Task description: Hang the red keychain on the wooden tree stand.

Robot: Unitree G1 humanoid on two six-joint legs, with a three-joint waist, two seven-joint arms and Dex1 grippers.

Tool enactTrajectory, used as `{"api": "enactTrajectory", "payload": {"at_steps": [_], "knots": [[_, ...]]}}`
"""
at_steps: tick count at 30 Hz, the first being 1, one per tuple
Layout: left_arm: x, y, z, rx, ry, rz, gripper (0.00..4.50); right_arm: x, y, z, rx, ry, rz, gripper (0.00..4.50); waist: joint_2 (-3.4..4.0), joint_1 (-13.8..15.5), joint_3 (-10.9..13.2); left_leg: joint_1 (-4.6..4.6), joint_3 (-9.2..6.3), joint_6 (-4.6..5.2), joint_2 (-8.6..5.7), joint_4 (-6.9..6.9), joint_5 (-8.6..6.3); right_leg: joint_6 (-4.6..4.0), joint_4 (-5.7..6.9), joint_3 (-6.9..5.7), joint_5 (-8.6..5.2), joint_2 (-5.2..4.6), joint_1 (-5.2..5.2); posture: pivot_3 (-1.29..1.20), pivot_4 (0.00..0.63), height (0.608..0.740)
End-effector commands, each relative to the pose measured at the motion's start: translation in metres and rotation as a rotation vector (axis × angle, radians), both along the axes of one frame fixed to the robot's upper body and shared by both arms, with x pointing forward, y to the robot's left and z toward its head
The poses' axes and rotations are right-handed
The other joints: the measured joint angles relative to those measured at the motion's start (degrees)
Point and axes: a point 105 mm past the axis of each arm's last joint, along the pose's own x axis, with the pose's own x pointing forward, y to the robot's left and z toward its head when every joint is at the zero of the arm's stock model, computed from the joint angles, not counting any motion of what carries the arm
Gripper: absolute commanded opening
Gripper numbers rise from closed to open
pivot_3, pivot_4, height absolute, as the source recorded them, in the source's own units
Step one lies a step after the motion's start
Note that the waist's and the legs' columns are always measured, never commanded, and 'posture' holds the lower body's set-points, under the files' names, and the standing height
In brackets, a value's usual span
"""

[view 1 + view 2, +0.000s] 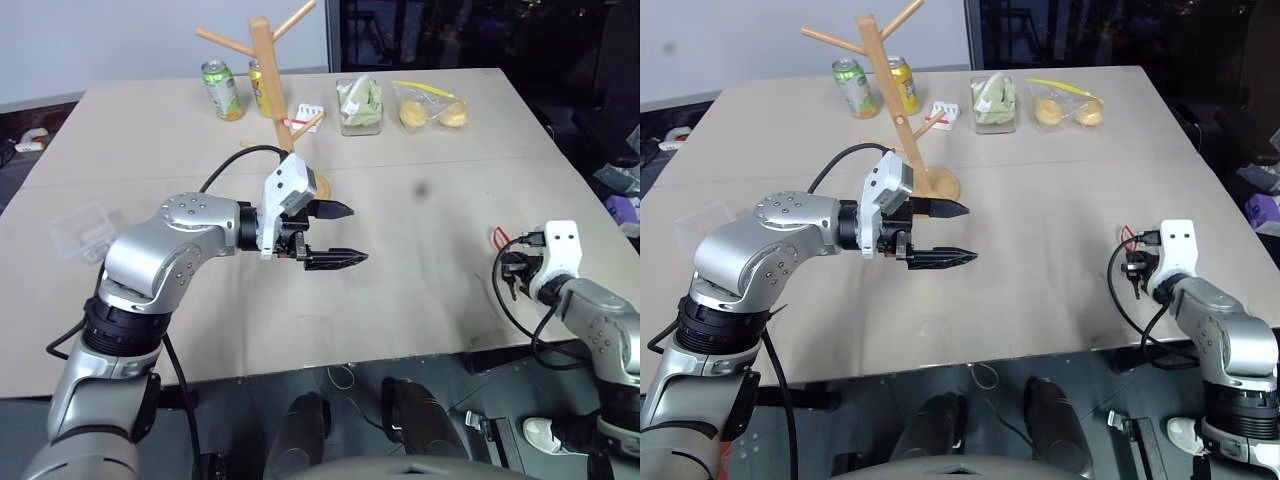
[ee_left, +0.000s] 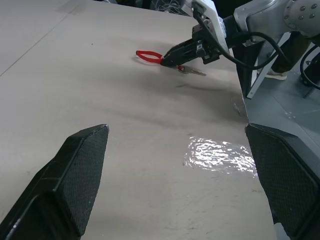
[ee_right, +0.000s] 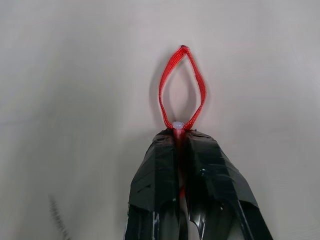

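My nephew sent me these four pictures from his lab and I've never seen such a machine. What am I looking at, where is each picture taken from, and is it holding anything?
It is a humanoid robot with two arms, standing at a table. The two wide pictures come from cameras in its head, looking down over its arms. The other two come from a camera on each wrist, looking along that arm's two black fingers.

The right gripper is shut on the red keychain, a small cord loop lying on the table near its right edge. The left gripper is open and holds nothing, above the table's middle.

At the far side stand the wooden tree stand, two soda cans, a small white packet, a clear open box with a green-and-white thing in it and a clear bag of buns.
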Motion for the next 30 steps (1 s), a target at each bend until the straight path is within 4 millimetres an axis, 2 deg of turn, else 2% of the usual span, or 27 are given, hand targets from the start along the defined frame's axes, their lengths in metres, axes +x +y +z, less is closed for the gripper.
{"api": "enactTrajectory", "payload": {"at_steps": [1,5,9,15,20,30], "knots": [[-0.003,0.009,0.017,-0.038,-0.049,0.036,4.5,-0.003,0.042,0.024,-0.031,-0.13,0.183,0.03,0.02,-0.14,0.01,0.01,-0.01,0.0,0.01,0.0,0.0,0.0,0.0,0.0,0.0,0.02,0.0,0.0,0.15,0.74],[-0.004,0.023,0.034,-0.143,-0.042,0.11,4.5,-0.002,0.092,0.064,-0.006,-0.338,0.36,0.03,0.07,-0.29,0.04,0.03,-0.01,0.0,0.05,0.0,0.0,0.0,0.01,-0.01,0.0,0.05,-0.01,0.0,0.15,0.74],[-0.006,0.044,0.045,-0.266,-0.066,0.267,4.5,-0.001,0.139,0.099,0.073,-0.544,0.474,0.03,0.07,-0.35,0.04,0.04,-0.04,0.0,0.06,-0.01,0.0,0.02,0.0,-0.03,0.0,0.05,-0.01,0.0,0.15,0.74],[-0.014,0.066,0.055,-0.392,-0.133,0.471,4.5,-0.002,0.189,0.124,0.065,-0.765,0.634,0.03,0.05,0.31,0.04,-0.05,-0.18,-0.02,-0.03,0.02,0.01,0.24,-0.06,-0.11,0.14,-0.05,0.01,0.0,0.15,0.74],[-0.018,0.073,0.054,-0.403,-0.147,0.54,4.5,0.011,0.216,0.139,0.043,-0.897,0.722,0.03,0.06,0.06,0.04,0.0,-0.14,-0.03,-0.04,0.09,0.01,0.23,-0.01,-0.07,0.15,-0.05,0.02,0.0,0.15,0.74],[-0.018,0.084,0.063,-0.412,-0.195,0.604,4.5,0.028,0.258,0.157,0.061,-0.981,0.836,0.03,0.07,0.04,0.04,-0.01,-0.2,-0.03,-0.02,0.07,0.01,0.15,0.03,-0.1,0.19,-0.01,0.01,0.0,0.15,0.74]]}}
